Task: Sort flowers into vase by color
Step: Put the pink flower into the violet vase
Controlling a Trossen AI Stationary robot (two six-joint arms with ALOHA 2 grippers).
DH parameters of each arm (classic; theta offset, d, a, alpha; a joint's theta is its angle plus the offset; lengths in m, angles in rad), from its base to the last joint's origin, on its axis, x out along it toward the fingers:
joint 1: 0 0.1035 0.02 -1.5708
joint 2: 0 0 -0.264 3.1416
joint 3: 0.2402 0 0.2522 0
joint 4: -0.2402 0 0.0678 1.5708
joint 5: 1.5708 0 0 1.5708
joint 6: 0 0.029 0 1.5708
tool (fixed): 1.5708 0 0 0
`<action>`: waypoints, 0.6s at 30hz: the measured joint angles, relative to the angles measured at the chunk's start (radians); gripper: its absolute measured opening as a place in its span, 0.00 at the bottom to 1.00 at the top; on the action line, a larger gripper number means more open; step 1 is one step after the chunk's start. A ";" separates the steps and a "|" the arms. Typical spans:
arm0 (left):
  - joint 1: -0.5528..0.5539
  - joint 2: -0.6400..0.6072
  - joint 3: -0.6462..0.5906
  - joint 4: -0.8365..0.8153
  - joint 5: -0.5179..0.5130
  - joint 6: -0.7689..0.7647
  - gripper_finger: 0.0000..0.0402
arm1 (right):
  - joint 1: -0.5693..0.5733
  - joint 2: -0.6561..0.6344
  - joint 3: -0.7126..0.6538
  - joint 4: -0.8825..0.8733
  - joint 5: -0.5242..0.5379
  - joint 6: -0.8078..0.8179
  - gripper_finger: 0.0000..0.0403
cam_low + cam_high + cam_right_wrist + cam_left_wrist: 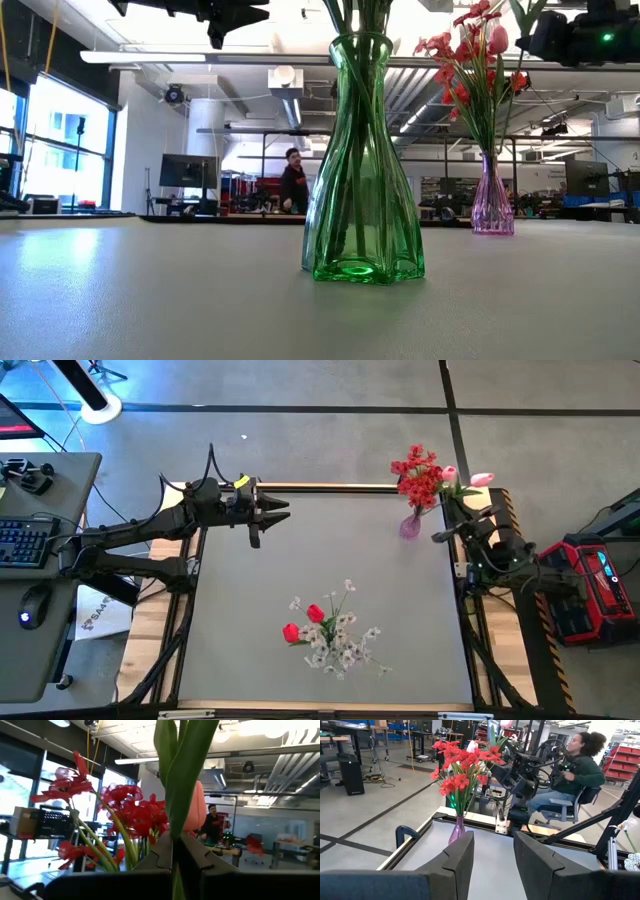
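From above, the left arm reaches along the table's far edge, its left gripper (277,518) in the air with fingers apart and nothing between them. The right gripper (447,532) sits at the far right corner beside the purple vase (410,526), which holds red blossom clusters (418,478) and pink tulips (480,479). Near the front edge, red tulips (303,622) and white blossom sprays (345,645) cluster together.

At table height, that cluster proves to stand in a green glass vase (361,190), upright and close to the camera; the purple vase stands farther back to the right. A person stands in the room beyond.

The left wrist camera looks past its parted fingers (459,860) at the purple vase and the right arm behind it; a seated person shows beyond.

The right wrist camera shows its fingers clamped on a green stem (176,820) with a pink tulip bloom behind, beside the red clusters.
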 joint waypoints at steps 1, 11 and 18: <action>0.000 0.000 0.000 0.000 0.000 0.000 0.32 | -0.004 0.000 0.002 0.000 -0.001 -0.012 0.00; 0.000 0.000 0.000 0.000 0.000 0.000 0.32 | -0.006 0.001 0.013 0.001 -0.034 -0.020 0.00; 0.000 0.000 0.000 0.000 0.000 0.000 0.32 | -0.026 0.003 -0.018 -0.004 -0.029 -0.016 0.00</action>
